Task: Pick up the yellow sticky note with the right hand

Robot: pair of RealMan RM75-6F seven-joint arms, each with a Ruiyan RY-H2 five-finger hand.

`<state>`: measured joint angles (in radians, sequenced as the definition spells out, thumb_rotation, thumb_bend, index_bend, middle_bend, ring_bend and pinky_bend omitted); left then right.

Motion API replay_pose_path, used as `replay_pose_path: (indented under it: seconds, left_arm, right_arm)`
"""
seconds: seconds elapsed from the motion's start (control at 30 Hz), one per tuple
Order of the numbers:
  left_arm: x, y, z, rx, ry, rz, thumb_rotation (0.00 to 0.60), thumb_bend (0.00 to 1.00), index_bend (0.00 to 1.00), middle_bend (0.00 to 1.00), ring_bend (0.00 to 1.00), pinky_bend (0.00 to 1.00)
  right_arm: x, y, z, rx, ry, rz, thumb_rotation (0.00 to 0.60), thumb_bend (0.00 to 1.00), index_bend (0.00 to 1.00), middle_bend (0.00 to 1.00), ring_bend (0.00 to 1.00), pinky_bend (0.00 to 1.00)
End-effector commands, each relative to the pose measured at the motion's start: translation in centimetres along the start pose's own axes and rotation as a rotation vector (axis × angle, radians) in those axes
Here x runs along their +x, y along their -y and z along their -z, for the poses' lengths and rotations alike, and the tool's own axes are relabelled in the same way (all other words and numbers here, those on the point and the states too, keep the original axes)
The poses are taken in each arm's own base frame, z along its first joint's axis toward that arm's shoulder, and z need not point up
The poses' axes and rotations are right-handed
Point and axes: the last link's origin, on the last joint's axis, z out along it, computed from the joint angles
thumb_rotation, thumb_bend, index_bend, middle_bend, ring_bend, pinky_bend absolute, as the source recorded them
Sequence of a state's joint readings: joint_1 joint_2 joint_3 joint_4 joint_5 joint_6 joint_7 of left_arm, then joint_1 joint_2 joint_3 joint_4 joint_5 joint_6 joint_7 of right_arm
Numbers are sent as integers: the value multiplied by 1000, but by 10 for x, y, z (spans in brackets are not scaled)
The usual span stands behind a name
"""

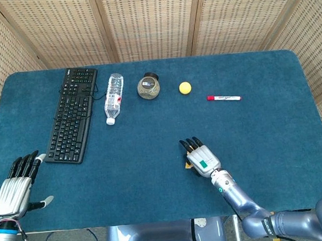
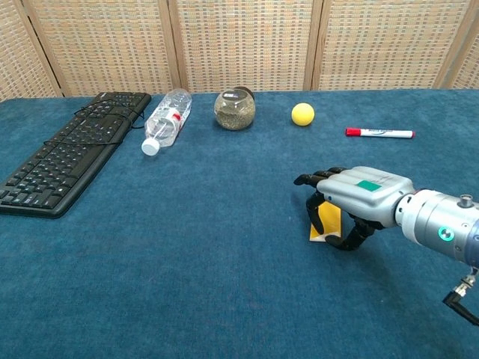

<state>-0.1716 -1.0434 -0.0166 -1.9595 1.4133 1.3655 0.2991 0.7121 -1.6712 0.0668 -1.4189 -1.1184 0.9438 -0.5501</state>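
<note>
The yellow sticky note (image 2: 329, 219) sits under my right hand (image 2: 361, 197) at the front middle of the blue table; in the head view only a sliver of the note (image 1: 187, 164) shows beside the hand (image 1: 202, 159). Dark fingers (image 2: 317, 215) curl down in front of the note and the thumb closes beneath it, while the note still lies on the cloth. The note's far part is hidden by the palm. My left hand (image 1: 13, 189) hangs at the table's front left corner, fingers spread, holding nothing.
Along the back lie a black keyboard (image 2: 67, 161), a plastic bottle (image 2: 165, 120) on its side, a round jar (image 2: 234, 109), a yellow ball (image 2: 302, 114) and a red marker (image 2: 379, 133). Wicker screens stand behind the table.
</note>
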Motion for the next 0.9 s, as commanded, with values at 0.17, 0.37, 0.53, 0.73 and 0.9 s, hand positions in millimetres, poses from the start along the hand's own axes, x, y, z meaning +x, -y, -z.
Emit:
replay_pose_path:
  seconds: [0.17,0.37,0.53,0.73,0.9]
  left_arm:
    - [0,0,0,0,1,1,600,0,0,0,0,0]
    - [0,0,0,-1,1,1,600,0,0,0,0,0]
    - [0,0,0,-1,2,1,600,0,0,0,0,0]
    - [0,0,-1,0,4,2,600,0,0,0,0,0]
    - [0,1,-2,2,6,6,600,0,0,0,0,0]
  right_arm:
    - [-1,0,0,1,8,4,600,428,617,0,0,0]
    - [-1,1,0,5,10,9,600,446,681,0,0,0]
    - [-1,1,-1,6,2,7,600,451,711,0,0,0]
    - [14,-7,-8,-11,-59,4,600,457,742,0,0,0]
    - [32,-25,-20,-64,-117,21,600,459,751,0,0,0]
